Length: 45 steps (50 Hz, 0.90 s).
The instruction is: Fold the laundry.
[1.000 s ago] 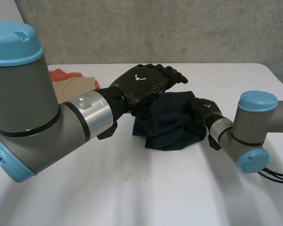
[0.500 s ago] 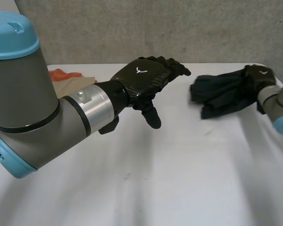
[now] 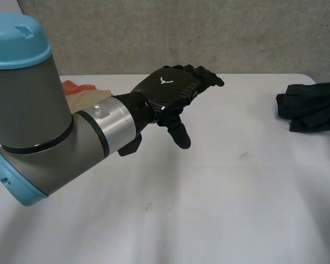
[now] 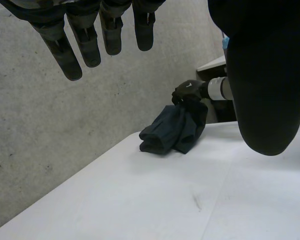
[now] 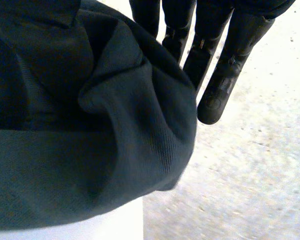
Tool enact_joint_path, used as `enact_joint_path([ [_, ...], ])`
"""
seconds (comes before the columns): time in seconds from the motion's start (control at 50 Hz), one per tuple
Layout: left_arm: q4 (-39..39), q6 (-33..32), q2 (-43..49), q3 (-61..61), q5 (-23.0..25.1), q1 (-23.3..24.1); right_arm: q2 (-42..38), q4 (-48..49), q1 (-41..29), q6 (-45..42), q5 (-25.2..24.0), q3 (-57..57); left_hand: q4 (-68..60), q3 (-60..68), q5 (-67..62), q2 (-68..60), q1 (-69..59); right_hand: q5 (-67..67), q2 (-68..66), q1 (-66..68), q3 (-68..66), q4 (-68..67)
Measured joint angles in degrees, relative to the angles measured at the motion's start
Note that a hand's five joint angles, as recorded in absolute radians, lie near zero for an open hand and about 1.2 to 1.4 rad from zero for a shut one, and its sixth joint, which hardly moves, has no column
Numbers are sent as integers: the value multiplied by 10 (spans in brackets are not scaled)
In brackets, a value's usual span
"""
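My left hand (image 3: 168, 91) hovers over the middle of the white table (image 3: 209, 209), palm down, open, fingers (image 4: 70, 50) straight and spread, holding nothing. A dark navy garment (image 3: 313, 104) lies bunched at the table's far right edge. In the left wrist view my right hand (image 4: 190, 90) grips the top of this garment (image 4: 172, 132), which hangs from it down onto the table's corner. In the right wrist view the cloth (image 5: 90, 125) is bunched against the palm, with the fingers (image 5: 222, 75) reaching past it.
An orange cloth (image 3: 77, 87) and a tan cloth (image 3: 85, 102) lie at the back left, partly behind my left arm. A concrete wall (image 3: 209, 33) runs right behind the table.
My right hand has carried the dark garment from the table's middle to the far right edge. My left hand has stayed nearly still above the middle.
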<state>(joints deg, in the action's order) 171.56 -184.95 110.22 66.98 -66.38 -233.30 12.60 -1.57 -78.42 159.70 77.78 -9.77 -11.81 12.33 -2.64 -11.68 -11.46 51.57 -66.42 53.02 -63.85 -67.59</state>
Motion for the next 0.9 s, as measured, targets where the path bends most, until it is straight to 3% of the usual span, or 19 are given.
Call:
enact_joint_path([
  [0.02,0,0,0,0,0,0,-1,0,1,-7,2,0,0,0,0,0,0,0,0,0,0,0],
  [0.04,0,0,0,0,-1,1,-3,2,3,-34,10,0,0,0,0,0,0,-172,219,-174,192,208],
  [0.06,0,0,0,0,-1,2,-4,3,3,-43,13,0,0,0,0,0,0,-274,316,-277,297,313],
  [0.08,0,0,0,-1,-1,2,-5,4,4,-52,16,0,0,0,0,0,0,-274,316,-277,297,313],
  [0.1,0,0,0,-1,-1,3,-7,8,5,-77,26,0,0,0,0,0,0,-441,493,-398,468,493],
  [0.12,0,0,0,-1,-1,4,-8,10,5,-83,28,0,0,0,0,0,0,-463,519,-410,494,522],
  [0.36,-1,12,-7,5,-2,6,35,28,10,-210,85,-69,0,0,0,0,0,-479,536,-414,516,540],
  [0.48,-1,15,-12,15,-2,5,124,43,10,-313,81,-198,0,0,0,0,0,-479,536,-414,516,540],
  [0.6,-1,15,-27,29,-1,-1,243,67,6,-358,47,-325,0,0,0,0,0,-479,537,-414,516,540],
  [0.74,1,14,-47,38,-4,-24,358,76,-28,-335,27,-400,0,0,0,0,0,-479,537,-414,516,540],
  [0.84,21,12,-69,42,-31,-75,475,76,-124,-213,36,-448,0,0,0,0,0,-479,537,-414,516,540],
  [0.9,41,8,-74,44,-47,-101,500,76,-150,-174,35,-466,0,0,0,0,0,-479,537,-414,516,540],
])
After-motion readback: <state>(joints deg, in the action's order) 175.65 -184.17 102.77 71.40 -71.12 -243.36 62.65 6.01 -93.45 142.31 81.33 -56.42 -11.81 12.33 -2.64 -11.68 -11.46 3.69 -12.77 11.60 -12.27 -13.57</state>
